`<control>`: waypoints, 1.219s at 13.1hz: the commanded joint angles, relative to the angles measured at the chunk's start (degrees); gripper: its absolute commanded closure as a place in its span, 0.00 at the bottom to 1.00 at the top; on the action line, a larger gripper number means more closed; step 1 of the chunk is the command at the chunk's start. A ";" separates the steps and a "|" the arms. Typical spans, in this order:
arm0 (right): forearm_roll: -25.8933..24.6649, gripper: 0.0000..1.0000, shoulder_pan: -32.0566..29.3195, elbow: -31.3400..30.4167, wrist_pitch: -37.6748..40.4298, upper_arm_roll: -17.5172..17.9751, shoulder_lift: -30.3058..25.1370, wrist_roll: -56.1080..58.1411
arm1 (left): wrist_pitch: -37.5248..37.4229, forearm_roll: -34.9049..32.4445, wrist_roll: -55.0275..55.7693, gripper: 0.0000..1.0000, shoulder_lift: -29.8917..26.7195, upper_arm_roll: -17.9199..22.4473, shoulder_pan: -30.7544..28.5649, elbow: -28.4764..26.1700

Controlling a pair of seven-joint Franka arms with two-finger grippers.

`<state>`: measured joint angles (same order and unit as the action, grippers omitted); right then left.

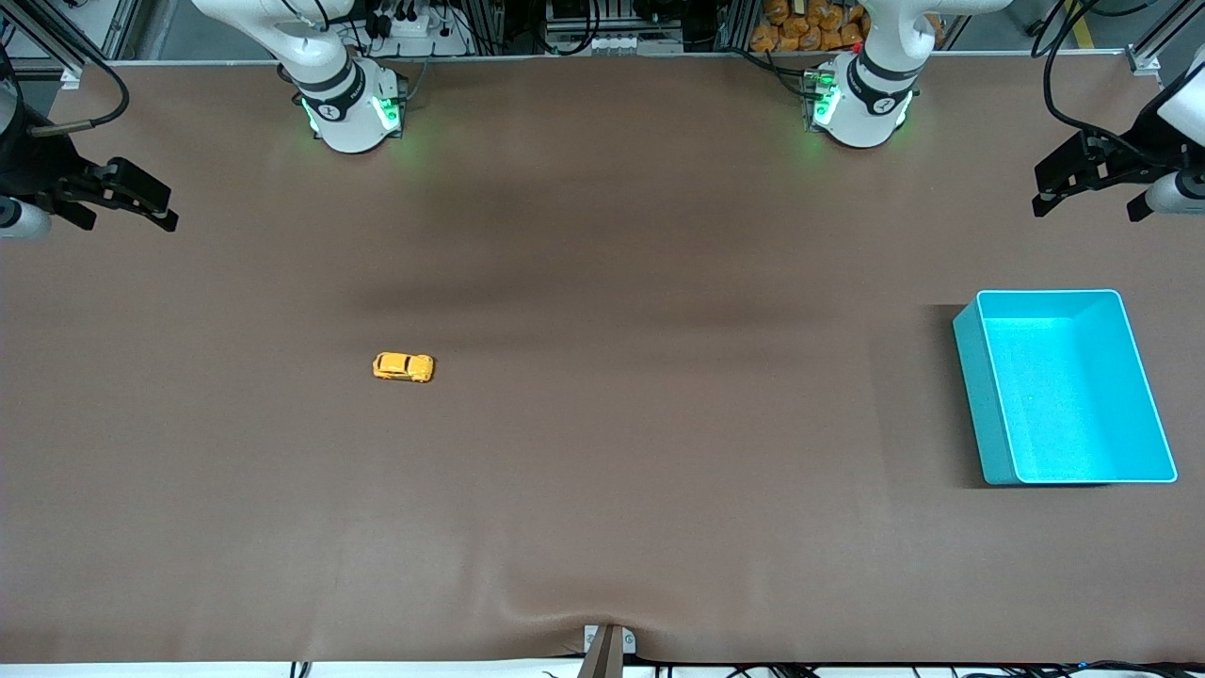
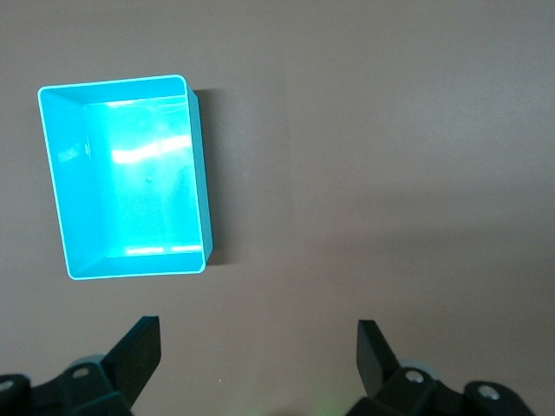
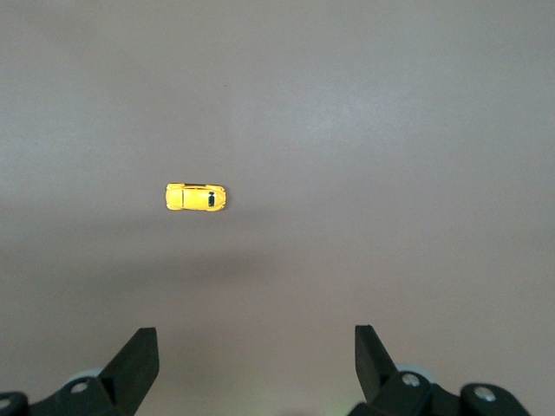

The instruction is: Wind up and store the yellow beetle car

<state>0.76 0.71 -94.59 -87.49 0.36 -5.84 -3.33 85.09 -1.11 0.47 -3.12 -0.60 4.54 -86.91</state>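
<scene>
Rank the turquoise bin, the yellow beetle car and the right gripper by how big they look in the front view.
1. turquoise bin
2. right gripper, raised, so nearness to the camera may enlarge it
3. yellow beetle car

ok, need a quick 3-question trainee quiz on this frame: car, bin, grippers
1. True or false: the yellow beetle car already lies in the turquoise bin.
2. Which arm's end of the table is the bin at? A) the left arm's B) the right arm's
3. Fill in: the left gripper and the right gripper both stand ____, holding nothing.

Key:
1. False; it sits on the bare table, toward the right arm's end.
2. A
3. open
</scene>
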 commanded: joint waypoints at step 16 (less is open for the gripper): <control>-0.06 0.00 -0.18 2.57 0.74 0.08 0.57 0.16 | -0.01 0.67 1.11 0.00 0.31 -0.01 0.03 0.86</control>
<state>0.76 0.71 -93.79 -87.50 0.30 -5.82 -3.32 85.09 -1.11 0.61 -3.12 -0.63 4.59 -86.91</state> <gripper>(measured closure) 0.000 0.000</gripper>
